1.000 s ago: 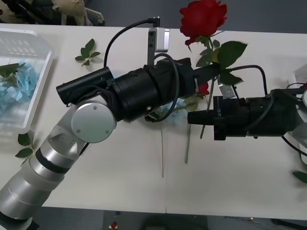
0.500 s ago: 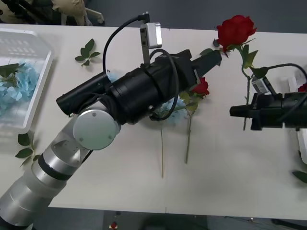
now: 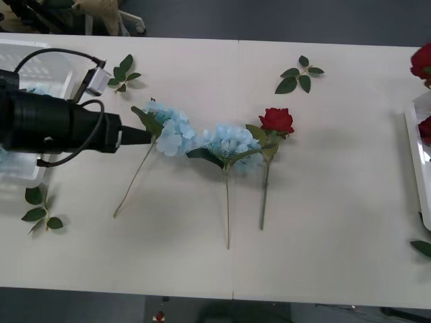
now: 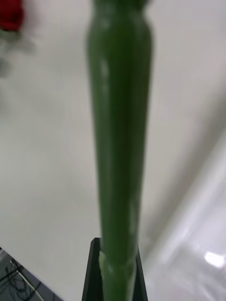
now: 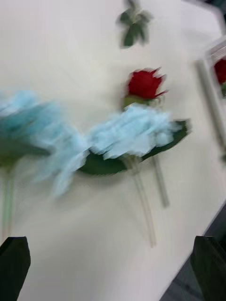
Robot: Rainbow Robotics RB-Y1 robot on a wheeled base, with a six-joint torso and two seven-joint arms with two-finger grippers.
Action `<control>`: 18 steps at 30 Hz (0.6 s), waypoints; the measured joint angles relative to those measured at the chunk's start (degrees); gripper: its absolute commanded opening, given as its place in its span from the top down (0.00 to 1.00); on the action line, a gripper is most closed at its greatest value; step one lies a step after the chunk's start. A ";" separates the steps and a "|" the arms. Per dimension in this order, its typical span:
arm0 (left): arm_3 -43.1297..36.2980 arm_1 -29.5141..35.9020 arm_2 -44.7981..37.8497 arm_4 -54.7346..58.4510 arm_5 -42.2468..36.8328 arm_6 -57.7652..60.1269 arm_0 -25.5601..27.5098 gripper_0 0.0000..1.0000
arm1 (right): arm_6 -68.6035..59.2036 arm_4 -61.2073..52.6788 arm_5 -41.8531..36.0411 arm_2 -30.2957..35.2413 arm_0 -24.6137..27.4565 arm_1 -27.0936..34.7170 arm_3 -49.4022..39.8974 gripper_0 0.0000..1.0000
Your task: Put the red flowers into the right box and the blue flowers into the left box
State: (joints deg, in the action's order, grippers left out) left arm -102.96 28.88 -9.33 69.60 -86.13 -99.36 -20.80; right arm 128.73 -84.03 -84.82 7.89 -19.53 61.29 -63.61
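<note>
- Two blue flowers (image 3: 168,129) lie on the table (image 3: 323,222) near its middle, heads side by side and stems running toward the robot; the second one (image 3: 232,142) has dark leaves under its head.
- One red rose (image 3: 277,120) lies just right of the second blue head, its leaves touching that head and its stem (image 3: 264,195) running beside the blue flower's stem.
- In the left wrist view the same rose (image 5: 145,84) sits just beyond the blue head (image 5: 132,131).
- The left gripper (image 3: 138,136) reaches in from the left, its tip right at the leaf of the first blue flower. The left wrist view shows its black fingers (image 5: 14,268) spread wide at the two corners, with nothing between them.
- The left box (image 3: 40,60) stands at the table's far left, partly behind the left arm.
- The right box (image 3: 417,148) shows its rim at the right edge, with a red bloom (image 3: 424,128) inside and another bloom (image 3: 422,62) above it at the frame edge.
- The right gripper (image 4: 117,273) pinches a thick green stem (image 4: 120,141) between its black fingers, over the table near the box rim.
- Loose leaf sprigs (image 3: 297,74) lie about the table.
</note>
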 measured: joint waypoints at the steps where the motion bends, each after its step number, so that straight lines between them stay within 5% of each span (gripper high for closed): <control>1: 0.19 0.75 -0.58 -2.53 -1.24 0.00 0.00 0.00 | -1.60 1.73 -0.48 1.11 0.00 0.32 1.32 1.00; 7: 1.44 3.97 4.74 -12.68 -0.75 0.00 -0.11 0.00 | -8.09 12.29 1.42 4.47 0.00 1.86 7.66 1.00; 18: 15.12 3.97 23.79 -19.79 14.11 -0.22 -3.01 0.00 | -9.15 19.65 15.48 4.52 -0.01 2.48 17.72 1.00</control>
State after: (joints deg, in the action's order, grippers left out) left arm -87.84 32.85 14.46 49.81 -72.02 -99.58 -23.81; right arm 119.59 -64.38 -69.34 12.41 -19.53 63.77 -45.90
